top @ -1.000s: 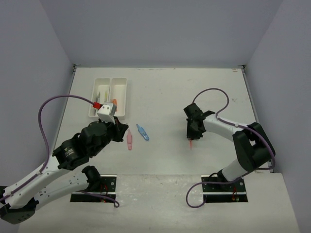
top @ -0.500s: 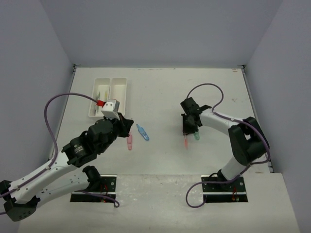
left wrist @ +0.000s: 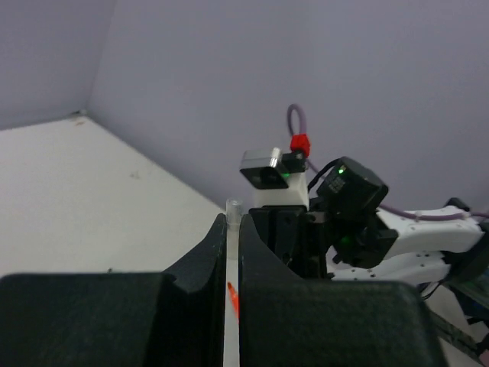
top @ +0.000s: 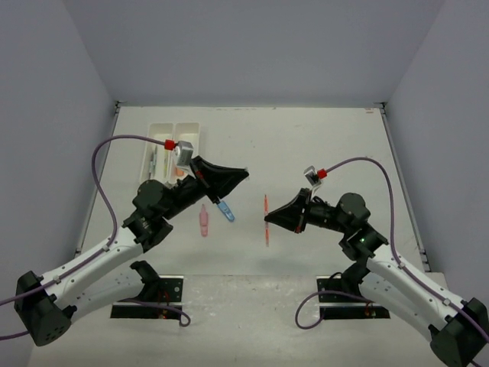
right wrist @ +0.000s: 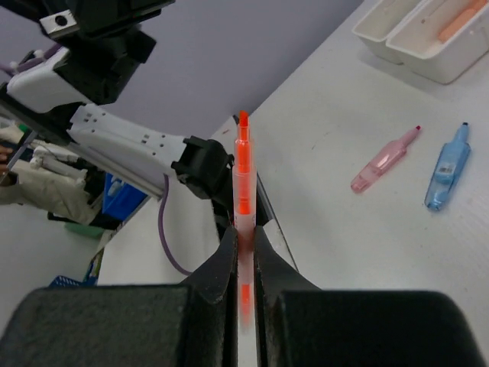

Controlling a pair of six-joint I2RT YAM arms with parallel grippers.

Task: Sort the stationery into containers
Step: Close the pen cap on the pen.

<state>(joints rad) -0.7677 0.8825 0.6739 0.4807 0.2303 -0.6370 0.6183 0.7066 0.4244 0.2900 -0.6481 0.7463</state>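
Table (top: 321, 145) carries two joined white trays (top: 189, 126) at its far left, partly hidden behind the left arm. The left gripper (top: 243, 173) is raised and points right, clamped on a thin pale stick (left wrist: 233, 208). Facing it, the right gripper (top: 269, 219) pinches an orange marker (top: 266, 202) near its middle, so both ends stand free. A pink piece (top: 204, 220) and a blue piece (top: 226, 210) lie loose below the left gripper. The grippers are near each other, so a careless swing toward the trays could make them collide. The marker, held well above the table, might pivot or slip out.
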